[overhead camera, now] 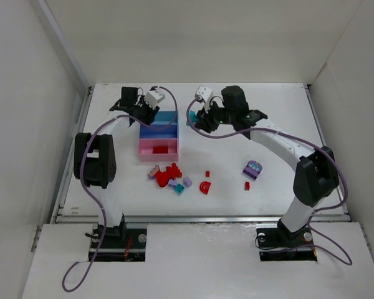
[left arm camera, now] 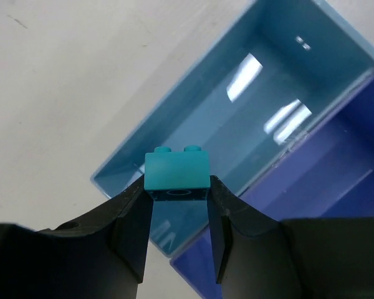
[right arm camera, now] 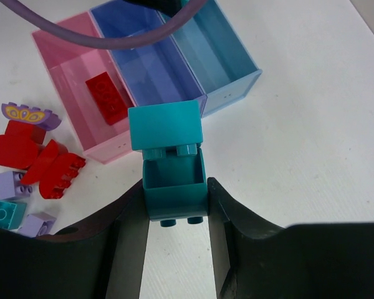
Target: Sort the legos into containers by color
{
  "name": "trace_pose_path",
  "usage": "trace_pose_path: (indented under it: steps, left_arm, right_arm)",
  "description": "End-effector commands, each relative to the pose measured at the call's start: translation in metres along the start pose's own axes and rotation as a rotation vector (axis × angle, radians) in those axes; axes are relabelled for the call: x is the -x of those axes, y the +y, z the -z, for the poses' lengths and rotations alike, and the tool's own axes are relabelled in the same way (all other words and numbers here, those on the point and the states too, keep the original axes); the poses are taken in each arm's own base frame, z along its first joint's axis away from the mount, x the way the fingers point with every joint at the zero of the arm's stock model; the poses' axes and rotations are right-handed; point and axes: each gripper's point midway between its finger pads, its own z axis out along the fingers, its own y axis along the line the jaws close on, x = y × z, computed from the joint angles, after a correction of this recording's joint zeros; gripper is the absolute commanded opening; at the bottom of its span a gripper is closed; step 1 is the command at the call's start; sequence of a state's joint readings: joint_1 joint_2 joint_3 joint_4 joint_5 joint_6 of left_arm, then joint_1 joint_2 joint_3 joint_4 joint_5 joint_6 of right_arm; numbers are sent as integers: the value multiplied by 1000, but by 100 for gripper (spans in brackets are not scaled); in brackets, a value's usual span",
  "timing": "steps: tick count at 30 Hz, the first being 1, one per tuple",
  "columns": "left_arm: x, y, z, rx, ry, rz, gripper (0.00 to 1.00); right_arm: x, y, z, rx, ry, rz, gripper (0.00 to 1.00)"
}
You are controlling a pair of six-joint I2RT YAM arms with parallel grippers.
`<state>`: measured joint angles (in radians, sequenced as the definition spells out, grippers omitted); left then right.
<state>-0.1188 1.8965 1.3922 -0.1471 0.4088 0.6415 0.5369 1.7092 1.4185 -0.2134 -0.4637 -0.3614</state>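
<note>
- The left gripper [left arm camera: 177, 208] pinches a small teal brick [left arm camera: 176, 172] by its two side faces. The studs point away from the wrist and the brick sits square between the fingers.
- In the left wrist view that brick hangs above the near end of the light blue tray [left arm camera: 237, 118], with the purple-blue tray [left arm camera: 336, 168] joined alongside.
- The right gripper [right arm camera: 174, 208] is clamped on a bigger teal piece [right arm camera: 170, 168]. It looks like a hollow brick with a second teal block attached at its far end.
- This piece is over bare table just beside the light blue tray, not above it.
- The pink tray [right arm camera: 59, 59] has one red brick [right arm camera: 106, 96] lying in it.
- The other legos lie loose on the table near the pink tray: a red cluster [overhead camera: 167, 175], a red arch [overhead camera: 204, 187], lilac bricks [right arm camera: 12, 184] and another teal brick [right arm camera: 1, 213]. A purple piece [overhead camera: 253, 169] sits further right.
- Step in hand, as I judge it: both arms are delivering teal pieces to the light blue tray, and the left one is already placed to drop.
- Next, the left jaws should spread and that arm should back off. The right arm then has to shift sideways over the same tray before letting go, keeping clear of the left wrist.
</note>
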Motion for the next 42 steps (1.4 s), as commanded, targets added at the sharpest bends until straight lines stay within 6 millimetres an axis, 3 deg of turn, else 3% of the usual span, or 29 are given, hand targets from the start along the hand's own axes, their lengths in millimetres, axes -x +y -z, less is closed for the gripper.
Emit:
trace_pose_path:
  steps: [1, 6, 9, 16, 18, 22, 25, 28, 29, 30, 31, 32, 34, 35, 37, 42]
  left_arm:
    - [52, 33, 13, 129, -125, -41, 1]
    - [53, 29, 9, 108, -139, -24, 1]
    - [53, 22, 9, 68, -144, -30, 6]
    - [44, -5, 17, -81, -96, -96, 43]
    - [43, -8, 23, -103, -81, -132, 59]
    - [60, -3, 36, -76, -116, -174, 78]
    - [79, -1, 48, -77, -149, -186, 78]
    - [106, -21, 72, -191, -249, -339, 75]
    - [105, -47, 86, -306, -281, -374, 73]
    - [110, -58, 93, -350, -327, -533, 73]
    - [108, -70, 100, -398, -351, -589, 75]
    - [103, -97, 113, -510, -381, -610, 77]
    - [99, -121, 122, -601, -446, -703, 82]
    - [105, -132, 127, -628, -504, -783, 88]
    - [114, -158, 135, -705, -578, -771, 92]
    - [137, -178, 141, -750, -633, -796, 96]
  right_arm:
    - [38, -11, 5, -28, -98, 24, 0]
    - [29, -8, 1, -21, -81, -18, 0]
    - [29, -7, 4, -21, -83, -26, 0]
    - [27, -10, 9, -57, -74, -27, 0]
    - [31, -10, 12, -60, -81, -14, 0]
    - [31, -9, 14, -60, -83, -13, 0]
    - [28, -5, 16, -48, -80, -15, 0]
    - [27, -3, 22, -58, -80, -14, 0]
    - [27, -3, 22, -58, -80, -14, 0]
    - [31, -3, 25, -61, -89, -1, 0]
    - [31, -3, 25, -61, -89, 0, 0]
    - [35, -4, 28, -65, -98, 15, 0]
    - [37, 2, 26, -47, -102, 36, 0]
    - [39, 10, 24, -21, -108, 54, 0]
    - [42, 22, 22, 23, -119, 72, 0]
    - [42, 40, 20, 79, -126, 90, 0]
